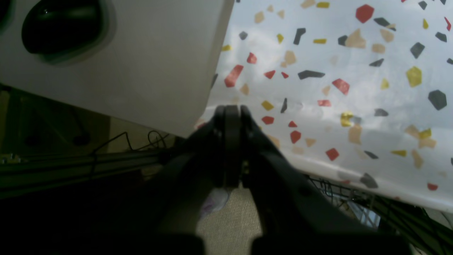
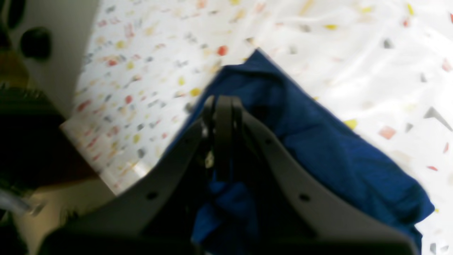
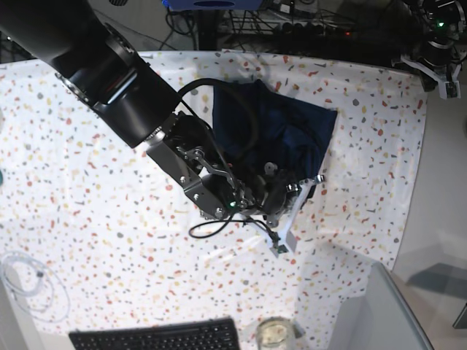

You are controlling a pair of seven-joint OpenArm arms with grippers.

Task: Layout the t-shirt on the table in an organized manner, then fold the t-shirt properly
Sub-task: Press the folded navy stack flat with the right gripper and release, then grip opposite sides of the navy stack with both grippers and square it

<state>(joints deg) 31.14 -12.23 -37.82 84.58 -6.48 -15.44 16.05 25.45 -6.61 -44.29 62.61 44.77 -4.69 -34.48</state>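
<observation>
Speckled white bench (image 3: pixel 87 182) with navy t-shirt (image 3: pixel 292 131) upper centre; right tool (image 2: pixel 223 106) closed on the t-shirt, left tool (image 1: pixel 231 117) closed, empty.

Wide stretches of the speckled tabletop (image 3: pixel 95 189) lie bare on the base view's left and far right, open lanes for any approach. Mid-table, the right arm (image 3: pixel 124 95) slants across from the upper left corner, blocking passage over the crumpled t-shirt (image 3: pixel 281 131), whose bunched folds rise under the wrist. Along the near edge stand a black keyboard (image 3: pixel 157 337), a glass jar (image 3: pixel 273 334) and a coiled white cable (image 3: pixel 29 281). A grey panel (image 3: pixel 379 313) crowds the near right corner. The left arm (image 3: pixel 434 44) sits at the far right corner, off the cloth.
</observation>
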